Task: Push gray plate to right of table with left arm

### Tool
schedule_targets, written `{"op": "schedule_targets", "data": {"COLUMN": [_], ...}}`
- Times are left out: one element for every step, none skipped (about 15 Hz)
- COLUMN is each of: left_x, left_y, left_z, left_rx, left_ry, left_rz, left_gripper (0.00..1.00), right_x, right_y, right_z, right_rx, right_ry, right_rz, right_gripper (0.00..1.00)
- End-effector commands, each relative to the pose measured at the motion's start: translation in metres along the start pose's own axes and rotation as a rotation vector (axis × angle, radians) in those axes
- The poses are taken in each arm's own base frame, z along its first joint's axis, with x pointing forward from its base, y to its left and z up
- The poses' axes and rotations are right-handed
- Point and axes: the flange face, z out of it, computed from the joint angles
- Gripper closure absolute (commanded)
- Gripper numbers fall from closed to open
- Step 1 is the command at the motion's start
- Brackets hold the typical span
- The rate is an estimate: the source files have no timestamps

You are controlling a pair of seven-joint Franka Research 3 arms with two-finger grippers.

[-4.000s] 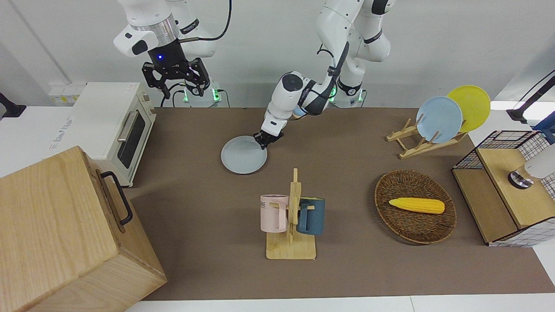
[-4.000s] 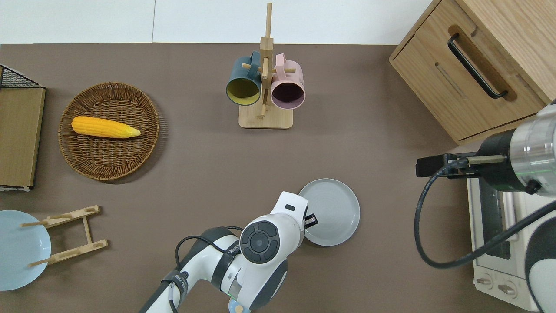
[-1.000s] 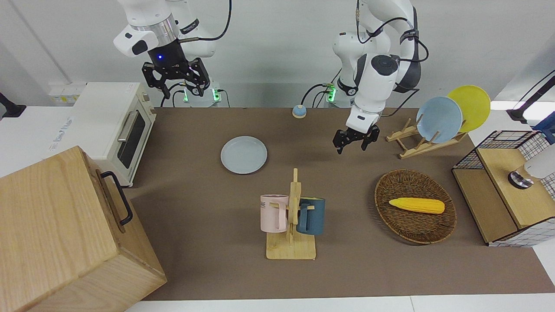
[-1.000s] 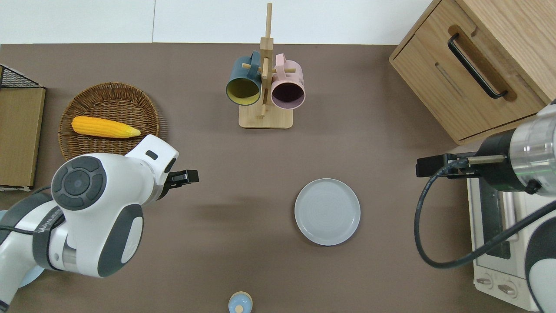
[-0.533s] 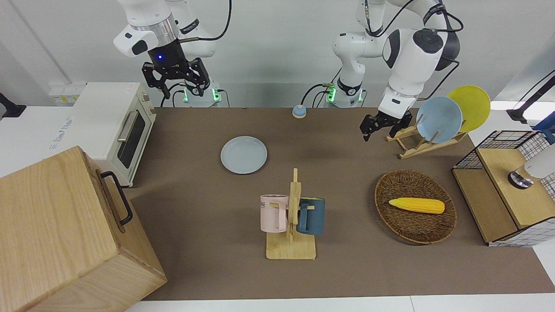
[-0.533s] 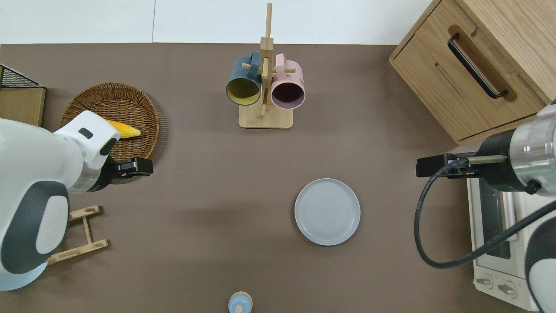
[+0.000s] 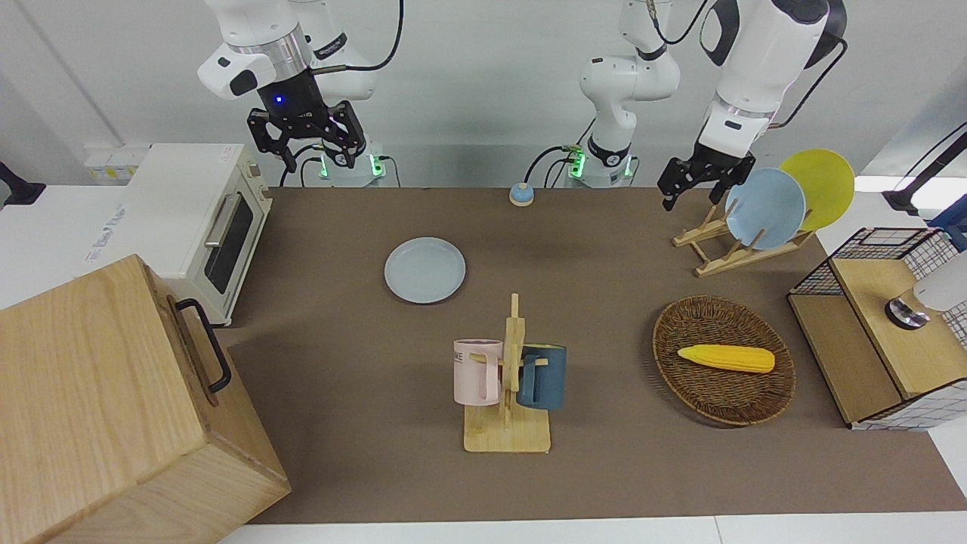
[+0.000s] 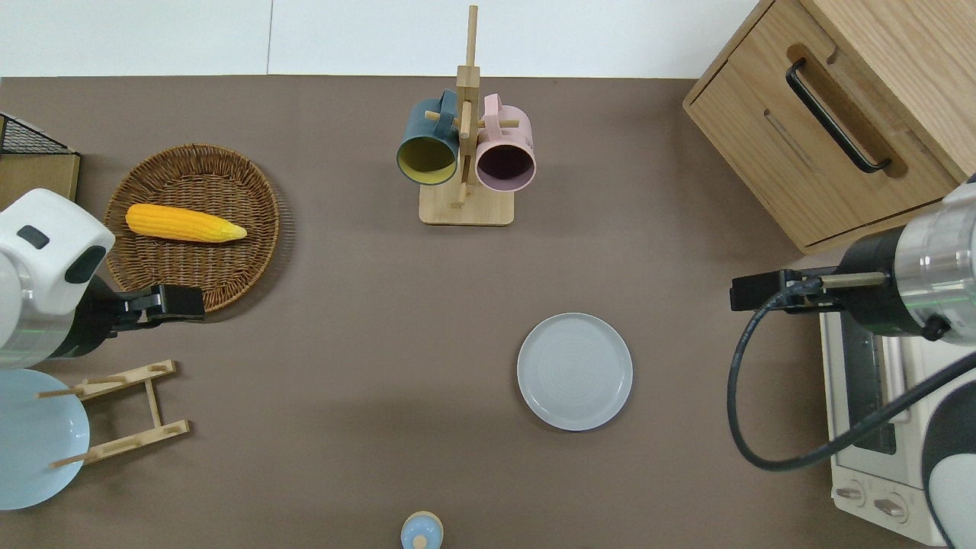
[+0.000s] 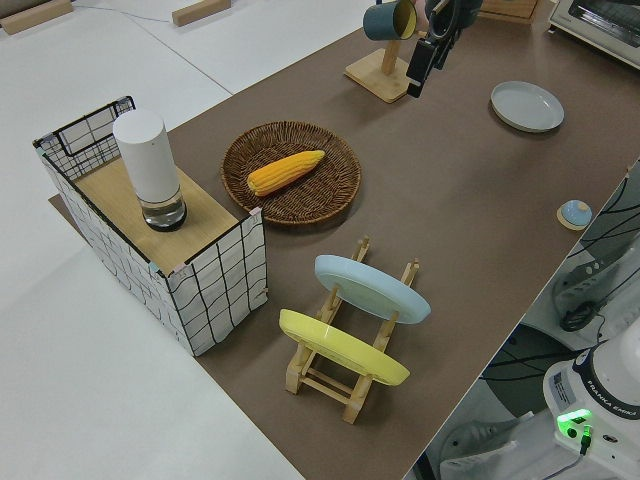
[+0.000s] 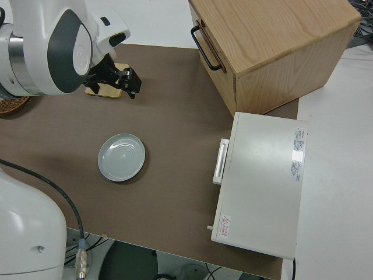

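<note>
The gray plate (image 7: 424,270) lies flat on the brown table (image 7: 604,302), toward the right arm's end; it also shows in the overhead view (image 8: 574,371), the left side view (image 9: 527,105) and the right side view (image 10: 121,157). My left gripper (image 7: 690,198) is up in the air, open and empty, far from the plate. In the overhead view it (image 8: 200,302) is over the edge of the wicker basket (image 8: 191,229), close to the plate rack. My right gripper (image 7: 306,155) is parked, open and empty.
A mug rack (image 7: 508,378) with a pink and a dark blue mug stands farther from the robots than the plate. A plate rack (image 7: 744,245) holds a light-blue and a yellow plate. The basket holds a corn cob (image 7: 725,357). A toaster oven (image 7: 196,219) and a wooden cabinet (image 7: 113,400) stand at the right arm's end.
My left arm has left the plate, risen and swung to its own end of the table. The plate has stayed where it was.
</note>
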Motion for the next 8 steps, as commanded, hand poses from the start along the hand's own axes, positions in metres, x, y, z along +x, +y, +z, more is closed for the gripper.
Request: {"op": "schedule_targets", "data": {"left_x": [-0.003, -0.004, -0.006, -0.008, -0.010, -0.012, -0.012, -0.012], "left_y": [-0.006, -0.006, -0.007, -0.007, -0.010, -0.010, -0.011, -0.013], "left_z": [-0.043, -0.044, -0.044, -0.046, -0.053, -0.058, -0.057, -0.058], "left_rx": [0.002, 0.003, 0.006, 0.009, 0.010, 0.005, 0.007, 0.007], "left_ry": [-0.005, -0.010, -0.023, -0.030, -0.041, -0.050, -0.054, -0.053], "left_rz": [0.006, 0.005, 0.005, 0.005, 0.001, 0.000, -0.002, -0.005], "left_gripper": [0.01, 0.01, 0.01, 0.01, 0.01, 0.01, 0.01, 0.01], "right_x": [0.001, 0.001, 0.001, 0.001, 0.001, 0.001, 0.001, 0.001], "right_y": [0.000, 0.000, 0.000, 0.000, 0.000, 0.000, 0.000, 0.000], "right_z": [-0.003, -0.003, -0.003, -0.003, -0.003, -0.003, -0.003, -0.003], "right_rx": [0.018, 0.018, 0.018, 0.018, 0.018, 0.018, 0.018, 0.018], "right_ry": [0.000, 0.000, 0.000, 0.000, 0.000, 0.000, 0.000, 0.000], "right_rz": [0.003, 0.003, 0.003, 0.003, 0.003, 0.003, 0.003, 0.003], "right_gripper": [0.005, 0.005, 0.005, 0.005, 0.005, 0.005, 0.005, 0.005]}}
